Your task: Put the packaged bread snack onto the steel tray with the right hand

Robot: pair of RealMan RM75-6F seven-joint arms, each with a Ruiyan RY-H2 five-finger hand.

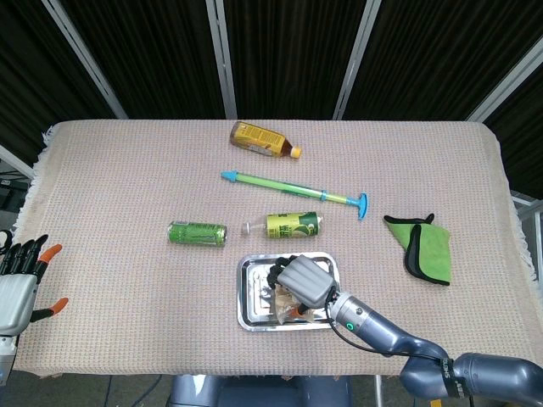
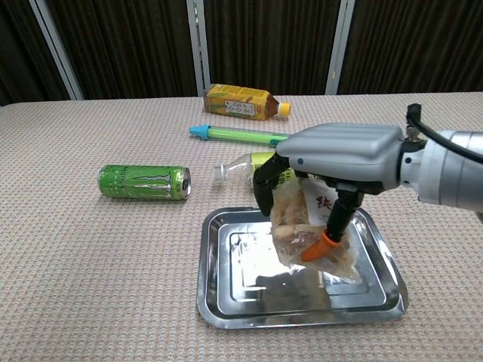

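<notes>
Here, the fingers (image 2: 266,185) of the right hand (image 2: 332,173) are curled down around the packaged bread snack (image 2: 309,230), which is gripped from above in its clear wrapper. The packet is held over the middle of the steel tray (image 2: 215,290); whether its lower end touches the tray floor cannot be told. In the head view the same hand (image 1: 304,282) is seen above the tray (image 1: 246,297), hiding most of the snack. Just beyond the tray a green-labelled bottle (image 1: 288,225) is laid on its side, with a green can (image 1: 197,233) to its left. Farther back, a long green and blue pump (image 1: 293,189) and an amber bottle (image 1: 263,140) are laid. A folded green cloth (image 1: 422,248) lies well apart, on the right. The left hand (image 1: 21,284) is kept at the table's left edge with its fingers apart and nothing held.
</notes>
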